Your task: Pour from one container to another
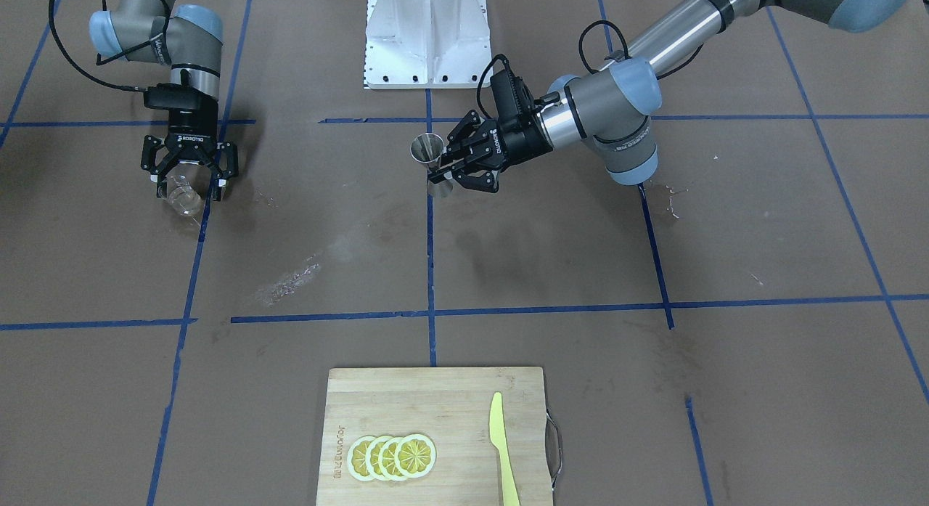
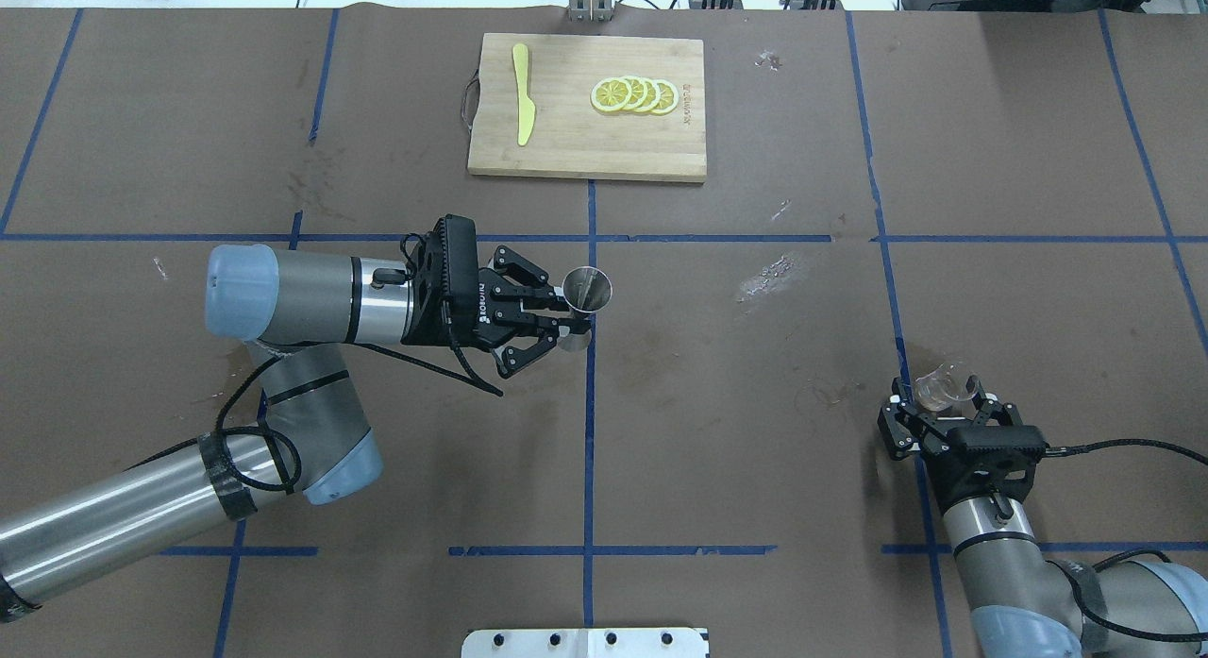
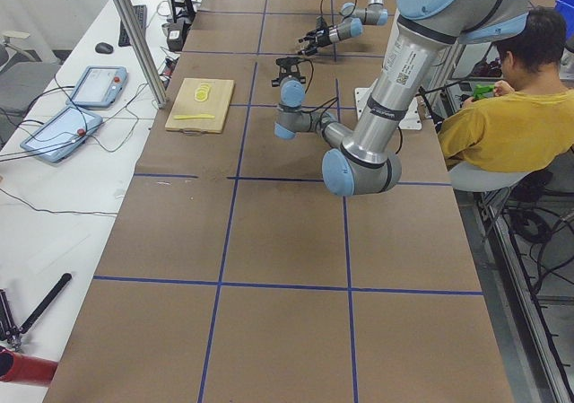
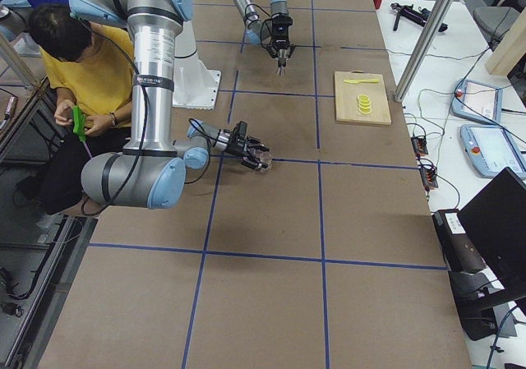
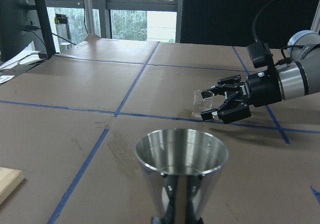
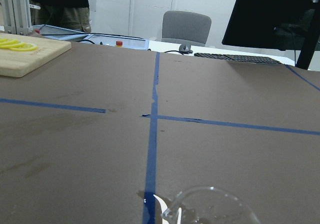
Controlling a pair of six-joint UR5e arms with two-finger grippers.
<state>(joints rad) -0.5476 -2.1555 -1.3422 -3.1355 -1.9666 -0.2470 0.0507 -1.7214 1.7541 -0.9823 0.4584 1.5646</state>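
The steel jigger (image 2: 587, 290) stands upright just above the table's middle, with my left gripper (image 2: 569, 319) shut on its narrow waist; the front view shows the jigger (image 1: 428, 152) held from the side. In the left wrist view its open mouth (image 5: 182, 151) looks empty. The clear glass cup (image 2: 940, 386) stands on the table at the right, between the spread fingers of my right gripper (image 2: 941, 400), which is open around it. The same cup (image 1: 180, 195) sits in front of the right gripper's palm, and its rim (image 6: 210, 206) shows at the bottom of the right wrist view.
A wooden cutting board (image 2: 566, 153) with lemon slices (image 2: 634, 94) and a yellow knife (image 2: 522, 106) lies at the table's far edge. The white robot base (image 1: 427, 38) is on the near side. A person in a yellow shirt (image 3: 502, 107) sits beside the table.
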